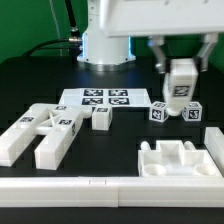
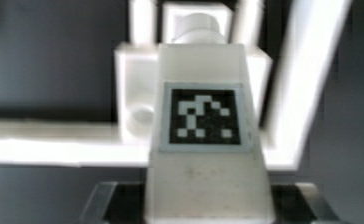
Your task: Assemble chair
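My gripper (image 1: 181,72) is shut on a long white chair block (image 1: 181,90) with a square tag, holding it above the table at the exterior view's right. In the wrist view the same block (image 2: 200,110) fills the middle, and my gripper (image 2: 200,205) clamps its near end between dark fingers (image 2: 111,198). Behind the block lies a white walled chair part (image 2: 54,140). Two small tagged cubes (image 1: 158,113) (image 1: 191,112) sit just below the held block. A flat walled plate (image 1: 180,160) lies at the front right.
The marker board (image 1: 100,98) lies in the middle, in front of the robot base (image 1: 105,45). Large white chair pieces (image 1: 40,132) lie at the left, with a small block (image 1: 101,119) beside them. A long plain white rail (image 1: 100,190) runs along the front edge.
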`<state>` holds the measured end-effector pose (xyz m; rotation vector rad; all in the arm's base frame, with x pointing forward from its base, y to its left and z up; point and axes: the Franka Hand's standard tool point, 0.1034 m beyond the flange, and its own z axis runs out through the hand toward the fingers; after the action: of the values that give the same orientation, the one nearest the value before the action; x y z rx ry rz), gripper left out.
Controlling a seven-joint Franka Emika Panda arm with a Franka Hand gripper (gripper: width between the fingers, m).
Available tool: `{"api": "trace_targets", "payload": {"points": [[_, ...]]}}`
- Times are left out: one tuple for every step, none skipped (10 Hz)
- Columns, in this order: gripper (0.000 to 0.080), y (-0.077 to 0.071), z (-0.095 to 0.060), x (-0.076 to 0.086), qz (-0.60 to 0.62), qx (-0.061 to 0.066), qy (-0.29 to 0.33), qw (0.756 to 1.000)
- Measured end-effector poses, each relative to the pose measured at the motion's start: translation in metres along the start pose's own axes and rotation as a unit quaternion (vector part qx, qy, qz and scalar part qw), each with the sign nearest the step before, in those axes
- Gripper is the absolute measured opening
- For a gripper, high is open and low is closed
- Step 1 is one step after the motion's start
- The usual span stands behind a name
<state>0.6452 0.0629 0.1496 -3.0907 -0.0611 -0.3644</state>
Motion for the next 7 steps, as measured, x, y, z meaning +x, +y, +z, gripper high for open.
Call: {"api": "trace_targets", "payload": {"points": [[0.029, 0.002, 0.004, -0.002, 0.001, -0.002, 0.034, 0.999], [0.0291, 0.001, 0.005, -0.002, 0.0, -0.002, 0.052, 0.999], [0.0291, 0.001, 0.005, 0.0, -0.002, -0.002, 0.063, 0.998], [0.0291, 0.0, 0.008, 0.002, -0.005, -0.002, 0.062, 0.998], [0.0291, -0.002, 0.011, 0.013, -0.012, -0.002, 0.067, 0.998], [0.0291, -0.006, 0.02, 0.024, -0.033, -0.005, 0.071, 0.997], [0.0291, -0.006, 0.031, 0.036, -0.047, -0.006, 0.072, 0.996]]}}
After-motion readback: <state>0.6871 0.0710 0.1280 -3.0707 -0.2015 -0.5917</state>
